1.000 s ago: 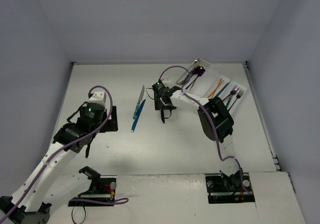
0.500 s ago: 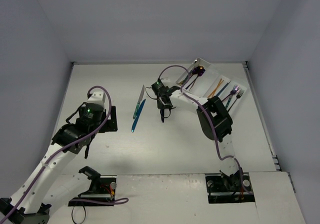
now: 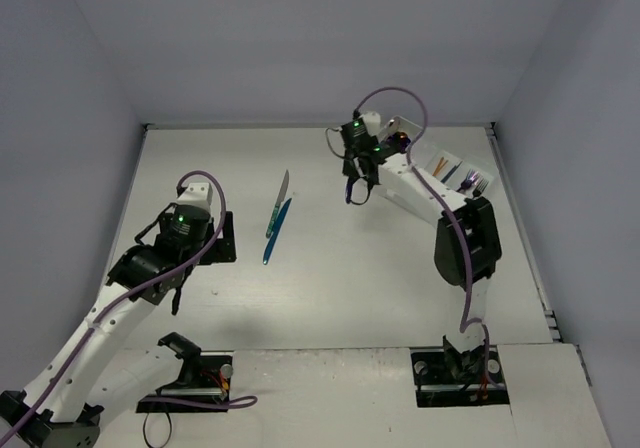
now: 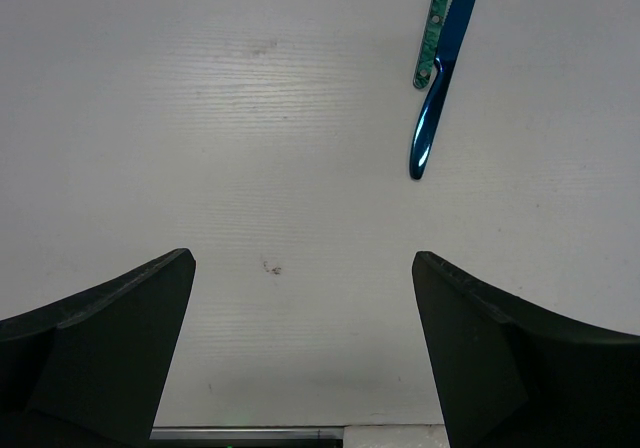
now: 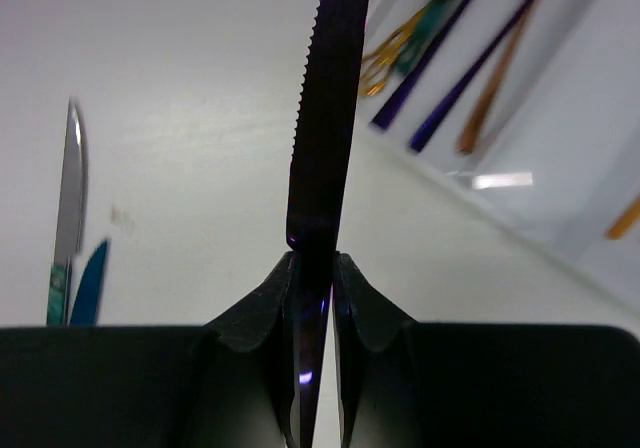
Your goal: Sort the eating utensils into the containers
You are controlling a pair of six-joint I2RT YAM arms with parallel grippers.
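Note:
My right gripper (image 3: 357, 180) is shut on a dark purple serrated knife (image 5: 325, 118), held above the table just left of the white cutlery tray (image 3: 452, 160). In the right wrist view the fingers (image 5: 268, 303) pinch the knife near its handle, and the tray (image 5: 560, 183) holds a gold fork, purple chopsticks and orange pieces. A silver knife with a teal handle (image 3: 280, 200) and a blue utensil (image 3: 275, 230) lie side by side mid-table. They also show in the left wrist view, teal handle (image 4: 436, 28) and blue utensil (image 4: 437, 93). My left gripper (image 4: 300, 303) is open and empty, left of them.
Grey walls close the table at the back and both sides. Black arm base plates (image 3: 462, 378) sit at the near edge. The right arm's elbow (image 3: 465, 238) hangs over the table in front of the tray.

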